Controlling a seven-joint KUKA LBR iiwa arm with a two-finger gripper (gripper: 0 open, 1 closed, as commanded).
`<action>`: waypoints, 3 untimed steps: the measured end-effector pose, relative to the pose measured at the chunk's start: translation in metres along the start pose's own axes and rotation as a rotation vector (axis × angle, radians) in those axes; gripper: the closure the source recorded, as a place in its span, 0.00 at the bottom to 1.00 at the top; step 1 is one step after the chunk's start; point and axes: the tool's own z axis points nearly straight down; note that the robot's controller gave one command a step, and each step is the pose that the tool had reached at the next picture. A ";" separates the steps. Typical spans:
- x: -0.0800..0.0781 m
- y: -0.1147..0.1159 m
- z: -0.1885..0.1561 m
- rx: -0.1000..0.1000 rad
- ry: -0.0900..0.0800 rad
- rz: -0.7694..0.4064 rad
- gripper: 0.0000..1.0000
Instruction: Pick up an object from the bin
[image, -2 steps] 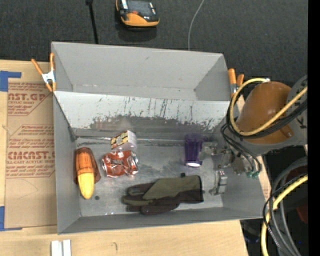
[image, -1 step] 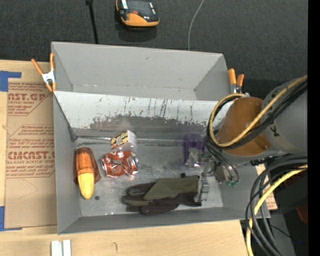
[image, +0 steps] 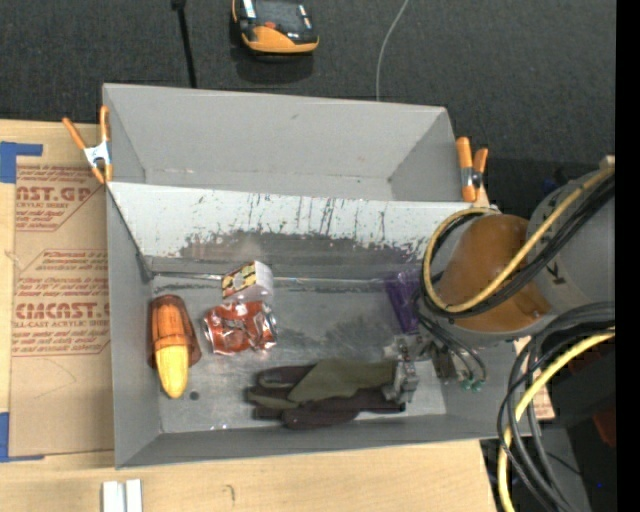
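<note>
**Q:** What's in view?

**A:** A grey metal bin (image: 280, 130), seen from above. The robot arm (image: 490, 275), w/ an orange cover and looped cables, reaches in from the right. Its gripper (image: 405, 375) sits low in the front-right corner. It is at the right end of a dark olive-brown, glove-like cloth item (image: 320, 388) that lies flat along the front wall.

**Q:** Has it got hold of that?

**A:** Can't tell. Whether the gripper is released or clenched isn't visible from this angle, and nothing can be seen held in it. It is touching the cloth's right end or just above it.

**Q:** Anything else in there?

**A:** A purple item (image: 403, 300) is just behind the gripper, near the arm. A crumpled red wrapper (image: 238, 328) lies mid-floor, w/ a small white-and-yellow packet (image: 249, 279) just behind it. An orange-and-yellow cylinder-ish toy (image: 170, 345) lies at the far left, well apart from the gripper.

**Q:** Which step is this, and what's next?

**A:** Prob. the grasp stage — the cloth lies flat on the floor, so no lift has begun. The next move likely calls for a firm hold on the cloth's end. After that comes a straight rise, clear of the right wall and the purple item. Limp cloth may slip or drag.
</note>
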 end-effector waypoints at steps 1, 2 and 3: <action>0.000 0.000 0.000 0.000 0.000 0.000 1.00; 0.003 -0.002 -0.051 -0.002 0.008 0.013 1.00; 0.000 -0.009 -0.120 -0.001 0.004 -0.005 1.00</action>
